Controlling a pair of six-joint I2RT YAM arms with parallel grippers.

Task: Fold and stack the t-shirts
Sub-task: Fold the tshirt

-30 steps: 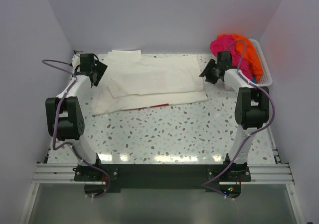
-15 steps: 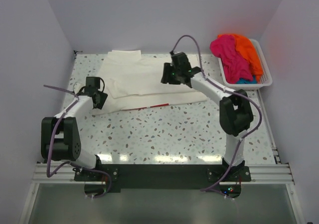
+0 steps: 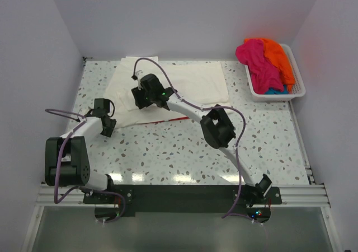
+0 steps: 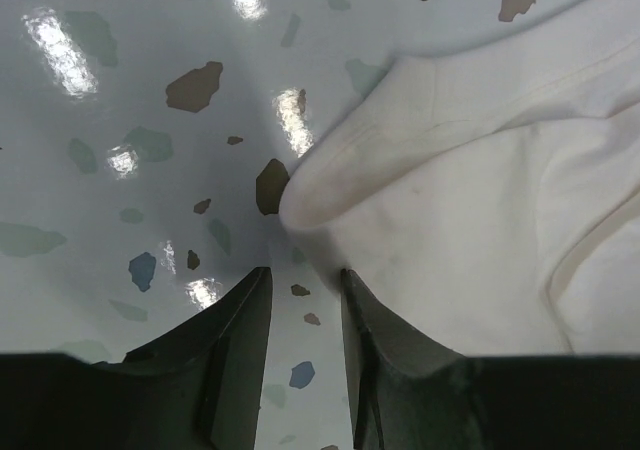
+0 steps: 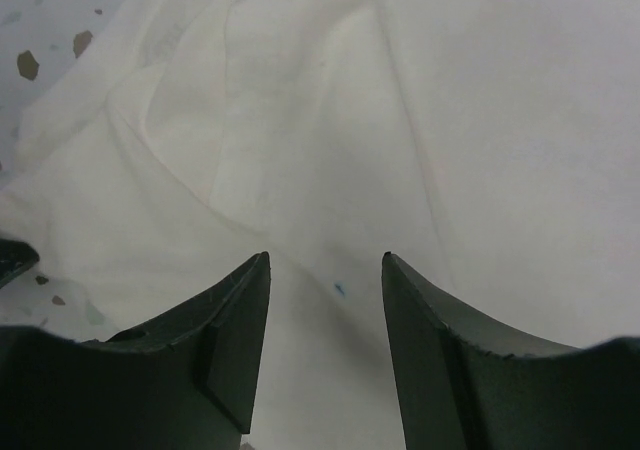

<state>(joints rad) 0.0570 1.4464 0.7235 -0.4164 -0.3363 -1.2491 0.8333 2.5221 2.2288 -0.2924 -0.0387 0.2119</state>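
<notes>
A cream-white t-shirt lies spread flat on the far left and middle of the speckled bench, folded over on itself, with a thin strip of red print showing along its near edge. The left end effector sits low at the shirt's near left corner. In the left wrist view its two dark fingers stand a little apart, with bare bench showing in the narrow gap between them. The rounded fold of the shirt's corner lies just beyond the fingertips, and the right-hand finger sits right at the cloth's edge. Nothing is clamped between them. The right arm reaches far across to the left, and the right end effector hovers over the left part of the same shirt, close to the left end effector. In the right wrist view its fingers are spread apart, pointing down at soft creases of white cloth, with only cloth seen between them and none of it pinched. At the far right of the bench stands a white slatted basket. It holds a pink t-shirt and an orange t-shirt heaped above the rim, with a teal t-shirt peeking out underneath at the near end.
</notes>
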